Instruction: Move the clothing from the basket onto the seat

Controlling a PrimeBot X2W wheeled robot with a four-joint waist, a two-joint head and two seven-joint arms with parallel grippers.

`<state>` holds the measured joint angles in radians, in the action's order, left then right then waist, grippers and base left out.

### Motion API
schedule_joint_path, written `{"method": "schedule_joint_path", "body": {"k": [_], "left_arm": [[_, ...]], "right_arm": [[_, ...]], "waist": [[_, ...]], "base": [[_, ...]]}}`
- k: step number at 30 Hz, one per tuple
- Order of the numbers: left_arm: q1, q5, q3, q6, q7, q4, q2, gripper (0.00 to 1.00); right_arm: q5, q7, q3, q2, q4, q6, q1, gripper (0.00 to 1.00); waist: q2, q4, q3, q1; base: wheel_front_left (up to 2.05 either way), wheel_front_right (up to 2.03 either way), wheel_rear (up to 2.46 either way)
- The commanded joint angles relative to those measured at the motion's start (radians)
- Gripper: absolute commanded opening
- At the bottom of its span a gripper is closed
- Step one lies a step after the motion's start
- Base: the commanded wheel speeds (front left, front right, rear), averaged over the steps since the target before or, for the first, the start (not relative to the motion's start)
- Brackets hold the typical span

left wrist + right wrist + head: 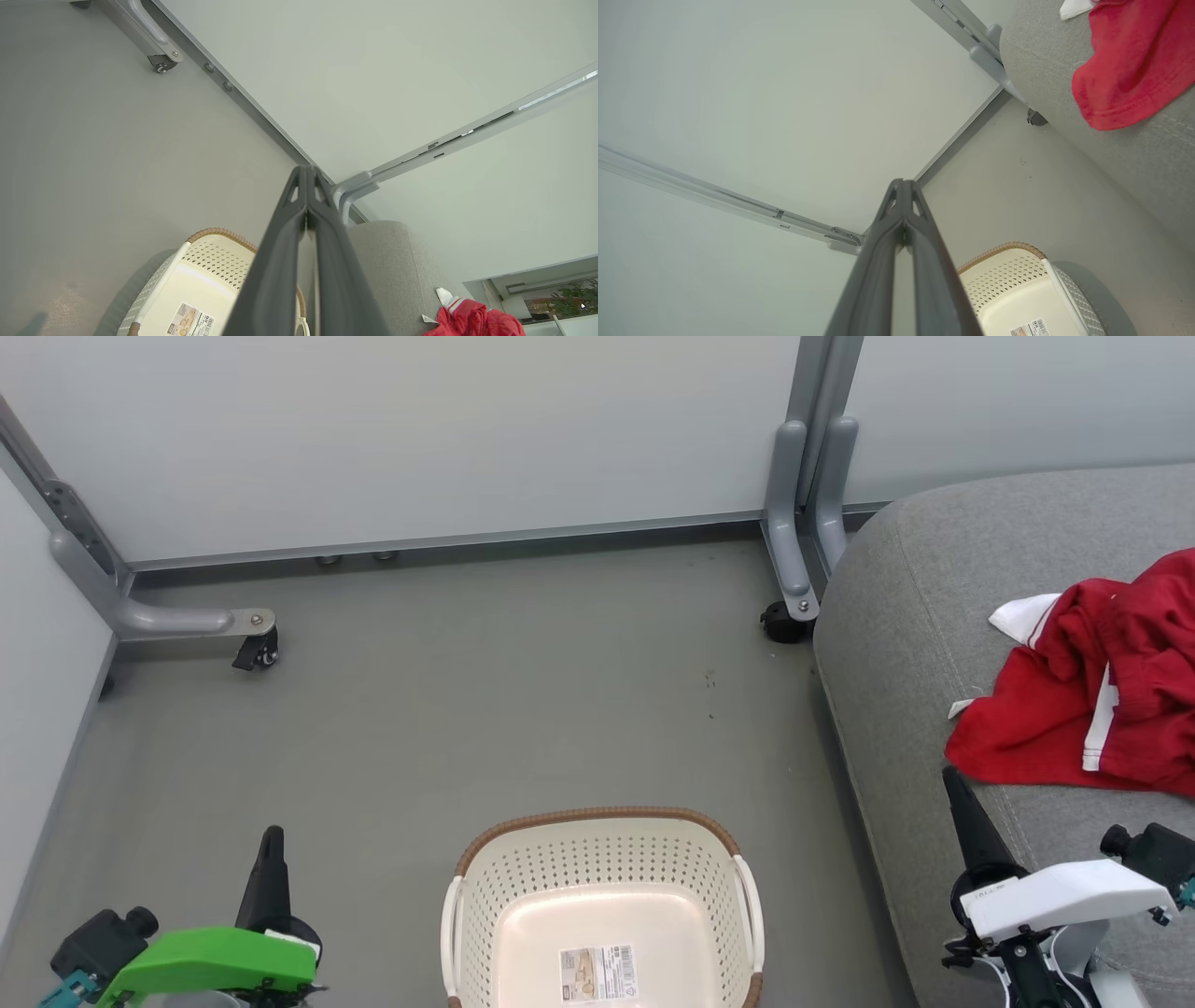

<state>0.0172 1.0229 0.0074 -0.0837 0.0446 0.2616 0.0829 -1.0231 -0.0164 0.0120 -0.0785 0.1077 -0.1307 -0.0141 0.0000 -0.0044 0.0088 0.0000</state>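
Observation:
The red clothing (1088, 691) with white trim lies crumpled on the grey seat (915, 597) at the right; it also shows as a red heap (472, 322) and a red fold (1134, 60). The cream basket (602, 859) with its brown rim stands on the floor at bottom centre, holding nothing but a paper label (597, 973). My left gripper (272, 835) hangs shut at the lower left, left of the basket, its fingers (299, 200) pressed together. My right gripper (950, 779) is shut at the lower right, over the seat's front part, just below the clothing.
Pale partition walls stand behind and to the left, on grey metal feet with castors (257, 653) (782, 621). Grey floor (467, 709) stretches between the partitions, the basket and the seat's rounded left edge.

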Motion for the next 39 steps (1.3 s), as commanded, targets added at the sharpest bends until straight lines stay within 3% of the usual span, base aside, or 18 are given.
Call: {"method": "schedule_joint_path", "body": {"k": [1, 39], "left_arm": [[0.031, 0.032, 0.012, -0.006, -0.006, -0.012, 0.002, 0.0], [0.072, 0.375, 0.073, -0.034, -0.102, -0.017, -0.019, 0.0]], "right_arm": [[-0.033, -0.005, 0.004, -0.008, -0.001, 0.0, 0.024, 0.0], [-0.398, -0.04, 0.038, -0.007, 0.083, 0.0, 0.087, 0.0]], "waist": [[0.0, 0.0, 0.0, 0.0], [0.0, 0.002, -0.003, 0.0]], "base": [[0.0, 0.0, 0.0], [0.0, 0.0, 0.0]]}}
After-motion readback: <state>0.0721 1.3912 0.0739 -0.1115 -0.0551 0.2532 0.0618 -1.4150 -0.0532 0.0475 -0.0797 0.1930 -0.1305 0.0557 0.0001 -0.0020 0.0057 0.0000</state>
